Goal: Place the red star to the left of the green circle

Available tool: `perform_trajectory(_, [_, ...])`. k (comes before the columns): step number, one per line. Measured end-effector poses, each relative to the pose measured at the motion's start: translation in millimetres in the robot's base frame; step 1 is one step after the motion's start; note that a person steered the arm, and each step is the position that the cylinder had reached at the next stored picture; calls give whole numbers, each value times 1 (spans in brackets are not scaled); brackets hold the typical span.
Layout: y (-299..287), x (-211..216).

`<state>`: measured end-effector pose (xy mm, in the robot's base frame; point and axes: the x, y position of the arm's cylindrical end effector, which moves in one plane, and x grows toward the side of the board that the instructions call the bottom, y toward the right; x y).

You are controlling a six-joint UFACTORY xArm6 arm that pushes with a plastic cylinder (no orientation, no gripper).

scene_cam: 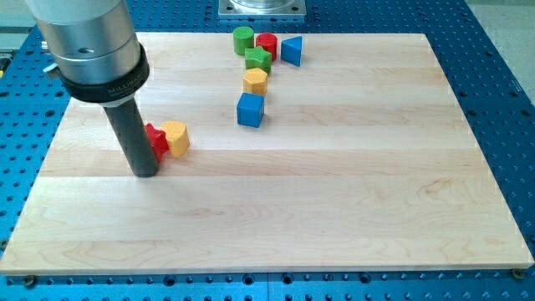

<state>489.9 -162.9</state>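
The red star (156, 140) lies at the board's left, partly hidden behind my rod, touching a yellow block (175, 138) on its right. My tip (145, 173) rests on the board just left of and slightly below the red star, against it. The green circle (243, 39) stands near the view's top, well up and to the right of the star.
Beside the green circle are a red cylinder (267, 44), a blue triangle (291, 51) and a green star (258, 58). Below them lie a yellow hexagon (255, 81) and a blue cube (250, 109). The wooden board (334, 209) sits on a blue perforated table.
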Motion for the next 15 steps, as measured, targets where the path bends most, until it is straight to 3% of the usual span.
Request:
perform_trajectory(5, [-80, 3])
perform_trajectory(6, [-73, 49])
perform_trajectory(7, [-12, 49])
perform_trajectory(8, [-3, 4])
perform_trajectory(10, [-3, -133])
perform_trajectory(11, [-3, -166])
perform_trajectory(15, [-74, -146])
